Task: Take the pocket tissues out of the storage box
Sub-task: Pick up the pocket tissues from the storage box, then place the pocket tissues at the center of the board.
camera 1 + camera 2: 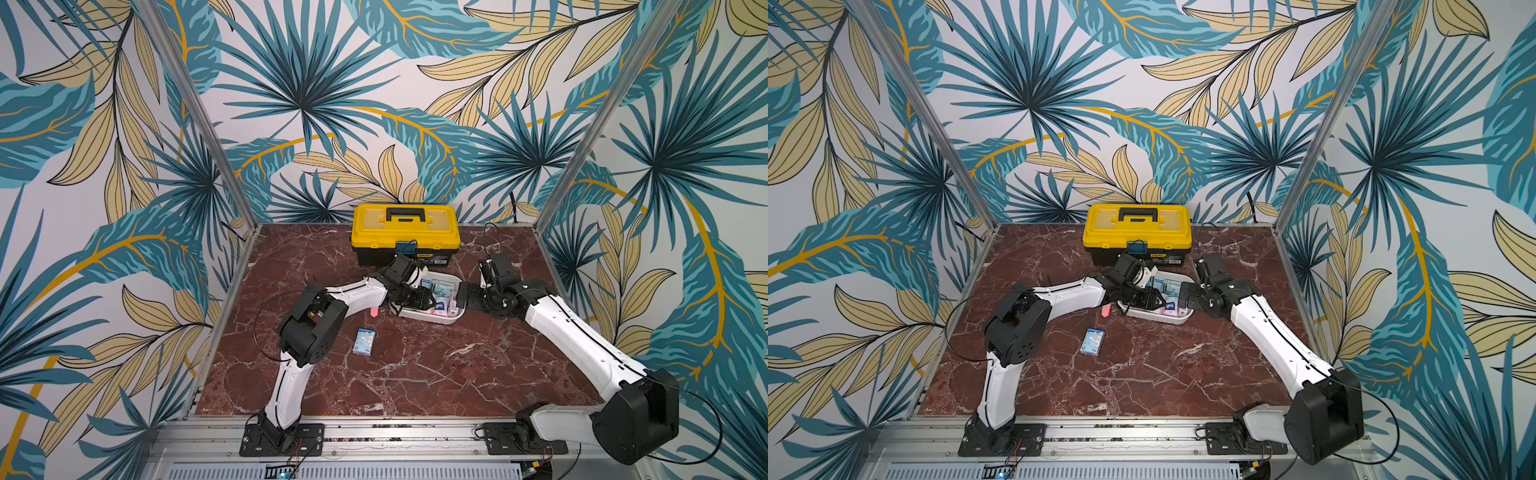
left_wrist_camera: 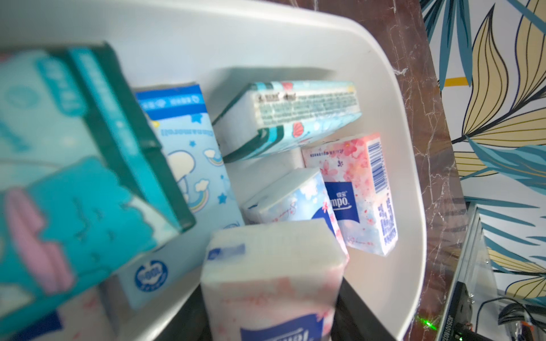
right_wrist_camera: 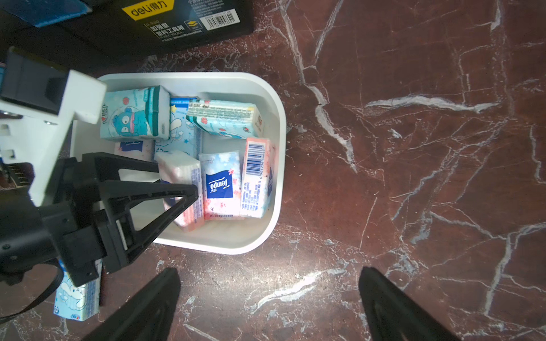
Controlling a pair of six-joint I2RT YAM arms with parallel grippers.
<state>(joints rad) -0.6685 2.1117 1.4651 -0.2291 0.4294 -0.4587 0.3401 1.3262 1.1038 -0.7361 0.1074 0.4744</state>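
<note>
The white storage box [image 1: 441, 321] [image 1: 1169, 321] sits in front of the toolbox, with several pocket tissues inside. My left gripper [image 1: 424, 297] [image 2: 271, 317] reaches into it and is closing on a pink pack with a dark-blue label [image 2: 271, 265] [image 3: 183, 172], its black fingers on both sides. Around it lie a teal cartoon pack [image 2: 74, 177], a light-blue cartoon pack [image 2: 192, 165] and a pink barcode pack [image 2: 360, 192]. One light-blue pack [image 1: 363, 341] [image 1: 1093, 341] lies on the table. My right gripper [image 1: 463, 296] [image 3: 269, 298] hangs open over bare marble beside the box's right end.
A yellow-and-black toolbox [image 1: 405, 232] [image 1: 1138, 232] stands right behind the box. A pink utility knife [image 1: 374, 311] [image 1: 1105, 310] lies just left of the box, under my left arm. Metal frame posts rise at the table's back corners.
</note>
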